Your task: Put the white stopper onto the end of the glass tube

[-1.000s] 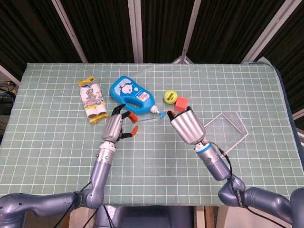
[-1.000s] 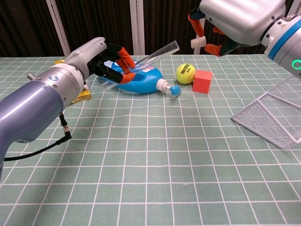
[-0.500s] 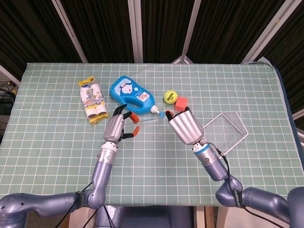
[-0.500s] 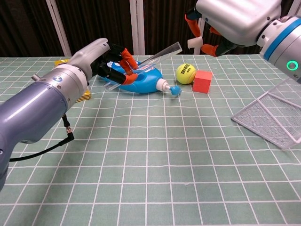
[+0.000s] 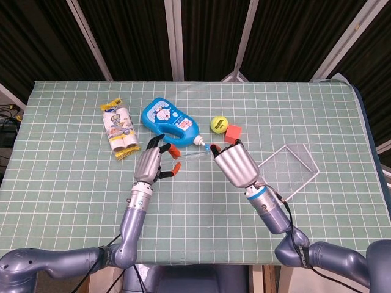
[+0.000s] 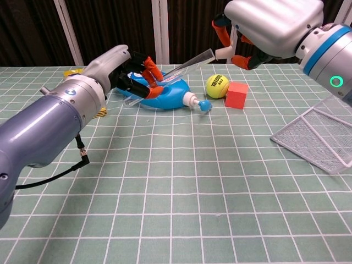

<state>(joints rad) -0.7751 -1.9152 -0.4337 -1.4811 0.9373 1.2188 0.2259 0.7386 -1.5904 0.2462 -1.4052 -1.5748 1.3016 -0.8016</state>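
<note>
Mating step. Left hand [image 6: 129,70] grips tube [image 6: 181,65]; right hand [image 6: 258,27] pinches stopper [image 6: 222,53] at its 3 o'clock. Next: align, push on.

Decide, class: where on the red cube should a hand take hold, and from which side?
Grip the red cube by its two flat side faces, coming from above. It sits square on the table with its top free. The tennis ball appears to crowd its left side, so keep fingers off that face if possible.

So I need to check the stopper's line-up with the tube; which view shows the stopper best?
The chest view: the stopper shows in the right hand, beside the tube end. The head view hides it behind that hand.
</note>
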